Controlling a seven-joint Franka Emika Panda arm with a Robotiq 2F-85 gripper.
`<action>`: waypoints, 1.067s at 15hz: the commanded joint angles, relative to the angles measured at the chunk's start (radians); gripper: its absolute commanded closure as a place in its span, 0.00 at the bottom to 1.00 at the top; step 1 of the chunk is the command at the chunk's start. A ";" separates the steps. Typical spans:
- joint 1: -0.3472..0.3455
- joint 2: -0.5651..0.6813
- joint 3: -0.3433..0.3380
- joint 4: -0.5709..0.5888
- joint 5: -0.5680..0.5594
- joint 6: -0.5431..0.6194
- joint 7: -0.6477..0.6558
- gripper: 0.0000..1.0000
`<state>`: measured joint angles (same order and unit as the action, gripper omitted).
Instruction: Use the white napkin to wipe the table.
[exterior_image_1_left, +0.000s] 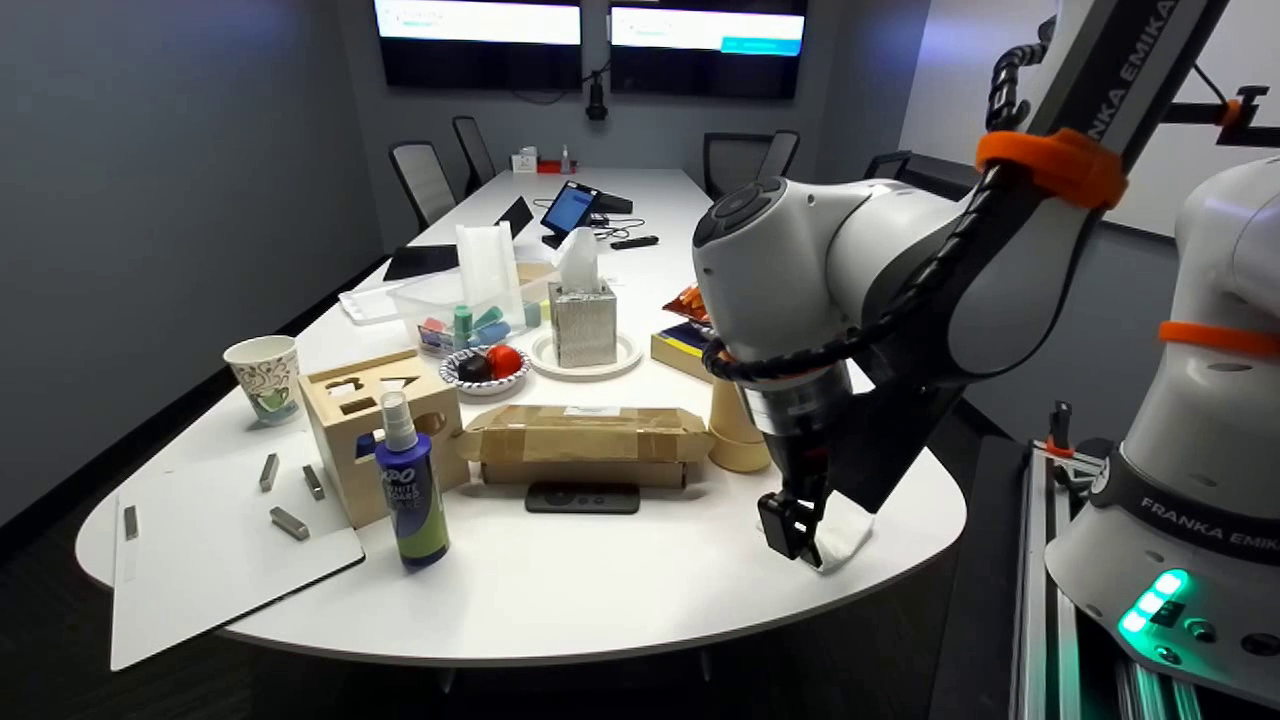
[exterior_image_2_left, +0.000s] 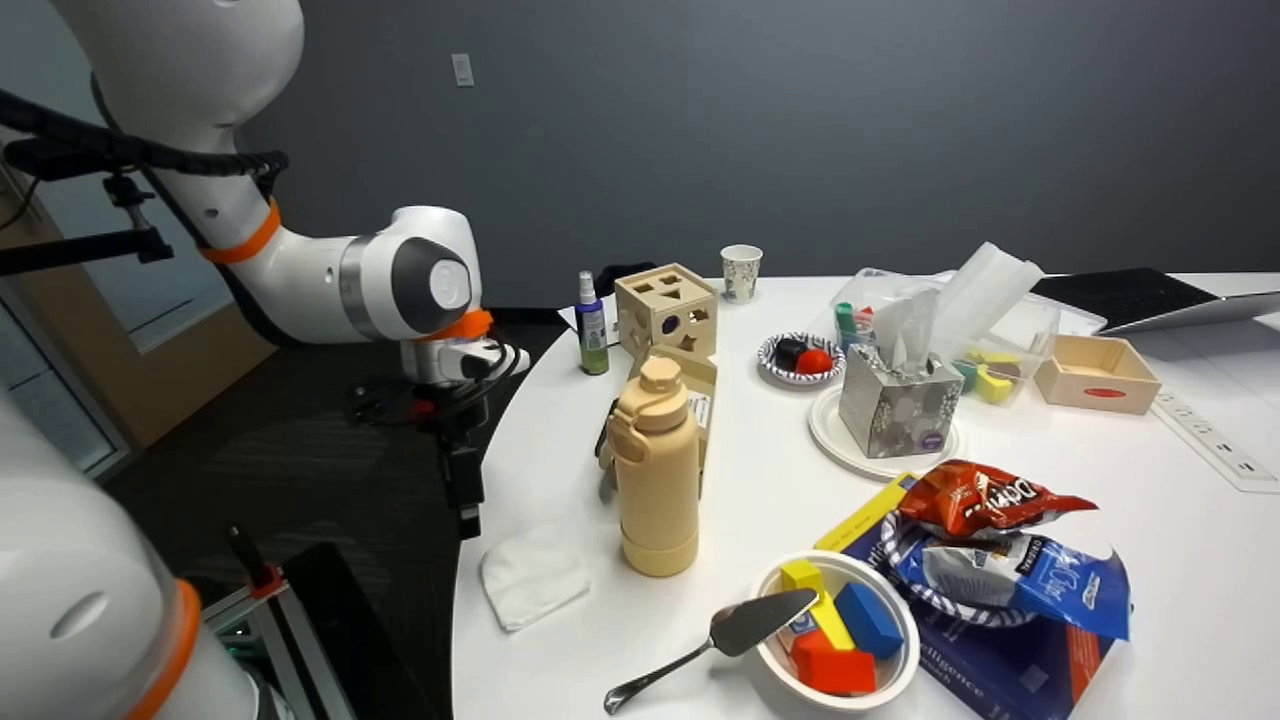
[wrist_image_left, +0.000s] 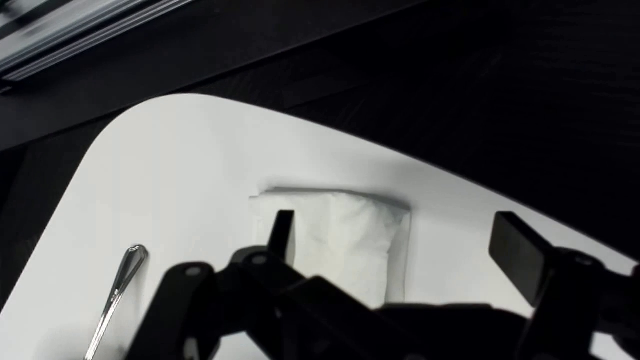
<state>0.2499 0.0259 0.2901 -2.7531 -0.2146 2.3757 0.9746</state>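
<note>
Napkin on the table, near and lower than the tool, jaws wide apart.

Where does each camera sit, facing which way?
An exterior view: beyond the table's rounded end, facing wall screens; Panda arm and base show.
An exterior view: by the table's side, facing across to grey wall; arm shows.
Wrist view: on the arm, facing down at white napkin; open gripper shows.
Both exterior views share the napkin and tissue box.
</note>
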 joint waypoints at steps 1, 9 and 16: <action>0.000 0.077 -0.041 0.000 -0.097 0.099 0.084 0.00; 0.007 0.201 -0.222 -0.001 -0.302 0.234 0.201 0.26; 0.027 0.271 -0.330 -0.001 -0.364 0.332 0.204 0.81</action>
<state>0.2532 0.2578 0.0016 -2.7538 -0.5359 2.6530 1.1422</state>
